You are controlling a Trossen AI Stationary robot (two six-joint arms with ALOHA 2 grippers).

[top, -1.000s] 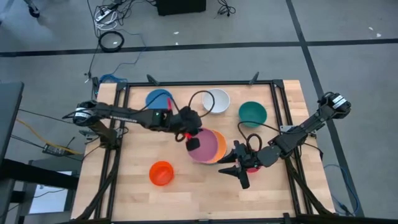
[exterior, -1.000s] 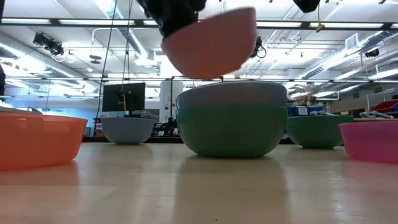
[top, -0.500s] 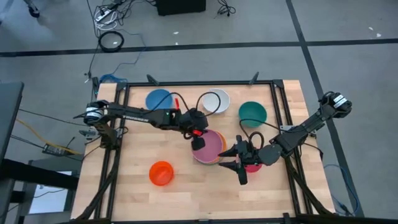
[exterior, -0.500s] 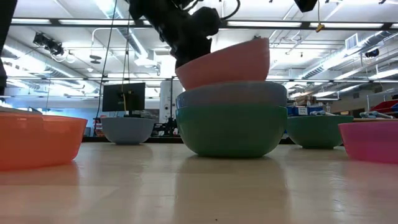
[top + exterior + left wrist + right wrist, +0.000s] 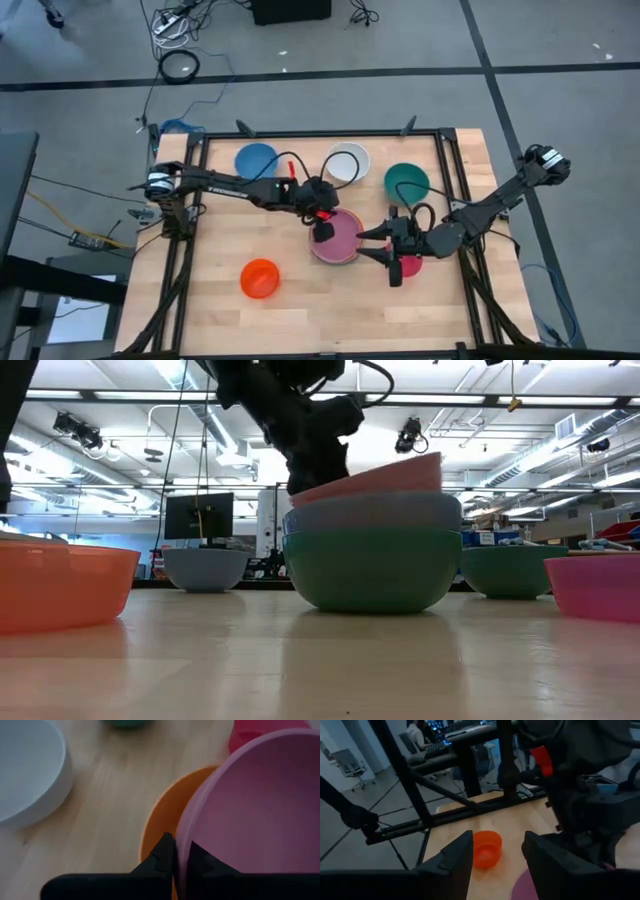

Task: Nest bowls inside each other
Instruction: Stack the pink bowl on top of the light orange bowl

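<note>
At the table's middle stands a stack: a sage green bowl (image 5: 372, 570), a light blue bowl (image 5: 372, 512) in it and an orange bowl (image 5: 159, 827). The pale pink bowl (image 5: 340, 238) sits tilted in the top of this stack, with my left gripper (image 5: 322, 226) shut on it. My right gripper (image 5: 384, 256) hovers open just right of the stack, over the magenta bowl (image 5: 408, 266), with nothing between its fingers. My left gripper pinches the pale pink bowl's rim (image 5: 181, 840) on the side toward the table's left, one finger inside the bowl and one outside. The fingers slant down from the left. The bowl's base is sunk in the stack, and its held side (image 5: 300, 490) is lower than the far side.
Single bowls stand around the stack: a blue one (image 5: 256, 160) at the far left, a white one (image 5: 347, 162) at the far middle, a teal one (image 5: 406, 182) at the far right and a red-orange one (image 5: 260, 278) at the near left. A black frame edges the table.
My left gripper has come down and toward the table's right with the pale pink bowl. The bowl hung clear above the stack and now sits tilted in its top. My right gripper has rolled and shifted slightly toward the far edge.
</note>
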